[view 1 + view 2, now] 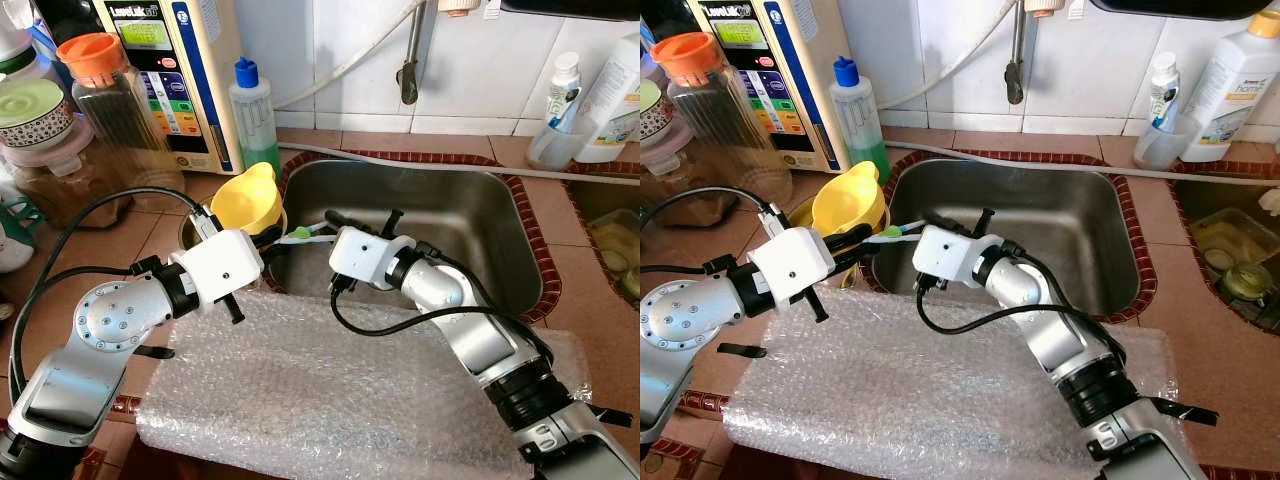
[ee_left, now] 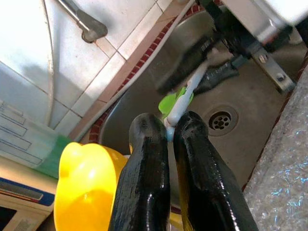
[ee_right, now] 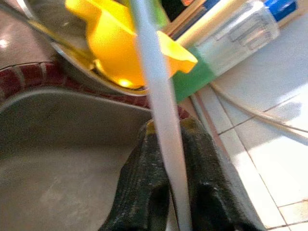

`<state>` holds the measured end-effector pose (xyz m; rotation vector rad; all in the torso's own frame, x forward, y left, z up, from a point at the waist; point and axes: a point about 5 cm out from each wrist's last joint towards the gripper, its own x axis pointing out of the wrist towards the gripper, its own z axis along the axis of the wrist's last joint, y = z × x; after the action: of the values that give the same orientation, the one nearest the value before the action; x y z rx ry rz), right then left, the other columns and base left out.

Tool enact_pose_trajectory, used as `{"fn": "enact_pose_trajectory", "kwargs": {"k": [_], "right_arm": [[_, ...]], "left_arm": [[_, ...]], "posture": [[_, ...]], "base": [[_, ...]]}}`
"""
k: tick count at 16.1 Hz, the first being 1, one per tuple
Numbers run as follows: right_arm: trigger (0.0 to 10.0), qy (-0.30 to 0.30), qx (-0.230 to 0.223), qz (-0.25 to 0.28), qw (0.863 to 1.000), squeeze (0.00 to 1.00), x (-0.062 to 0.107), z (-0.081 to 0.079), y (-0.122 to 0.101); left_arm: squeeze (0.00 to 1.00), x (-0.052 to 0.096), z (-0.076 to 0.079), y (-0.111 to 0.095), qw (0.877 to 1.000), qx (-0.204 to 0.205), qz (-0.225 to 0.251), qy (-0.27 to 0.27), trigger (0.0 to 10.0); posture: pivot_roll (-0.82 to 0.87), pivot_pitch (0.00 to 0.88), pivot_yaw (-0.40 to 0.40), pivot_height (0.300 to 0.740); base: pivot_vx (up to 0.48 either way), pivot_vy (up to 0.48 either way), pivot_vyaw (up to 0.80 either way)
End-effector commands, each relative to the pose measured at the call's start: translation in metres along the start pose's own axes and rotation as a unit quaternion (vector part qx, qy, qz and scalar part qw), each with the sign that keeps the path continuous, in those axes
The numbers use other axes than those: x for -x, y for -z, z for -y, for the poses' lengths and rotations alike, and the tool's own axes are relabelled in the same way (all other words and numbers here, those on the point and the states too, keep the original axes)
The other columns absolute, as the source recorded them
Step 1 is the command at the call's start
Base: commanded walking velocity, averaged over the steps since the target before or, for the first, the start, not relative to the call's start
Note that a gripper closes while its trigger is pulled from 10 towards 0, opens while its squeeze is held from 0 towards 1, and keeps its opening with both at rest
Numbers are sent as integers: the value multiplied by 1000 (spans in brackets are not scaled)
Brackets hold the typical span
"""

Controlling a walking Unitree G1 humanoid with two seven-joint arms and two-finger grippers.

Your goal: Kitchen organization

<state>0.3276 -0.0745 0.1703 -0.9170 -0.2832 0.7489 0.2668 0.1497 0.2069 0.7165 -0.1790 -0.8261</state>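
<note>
Over the sink's (image 1: 520, 250) left edge, we hold one toothbrush (image 1: 308, 234) between both grippers.

Our left gripper (image 2: 171, 132) is clamped on one end of the white handle, beside its green part, and our right gripper (image 3: 166, 130) pinches the other end, so the toothbrush spans level between them above the steel basin. Just beside it on our left a yellow funnel (image 1: 246, 199) sits in a metal bowl (image 1: 800, 212). A bubble-wrap sheet (image 1: 330, 390) lies on the counter below our arms. A green soap bottle (image 1: 254, 112) stands behind the funnel.
</note>
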Motion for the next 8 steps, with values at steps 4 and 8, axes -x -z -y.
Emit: {"fn": "enact_pose_trajectory", "kwargs": {"k": [4, 8], "right_arm": [[0, -4, 2, 18, 1000, 0, -3, -2, -7], [0, 2, 2, 16, 1000, 0, -4, -1, -6]], "left_arm": [[0, 4, 0, 1, 1000, 17, 1, -7, 10000], [1000, 5, 0, -3, 999, 38, 22, -9, 10000]], "posture": [[-115, 112, 77, 740], [-112, 113, 75, 740]], "base": [[0, 0, 0], [0, 0, 0]]}}
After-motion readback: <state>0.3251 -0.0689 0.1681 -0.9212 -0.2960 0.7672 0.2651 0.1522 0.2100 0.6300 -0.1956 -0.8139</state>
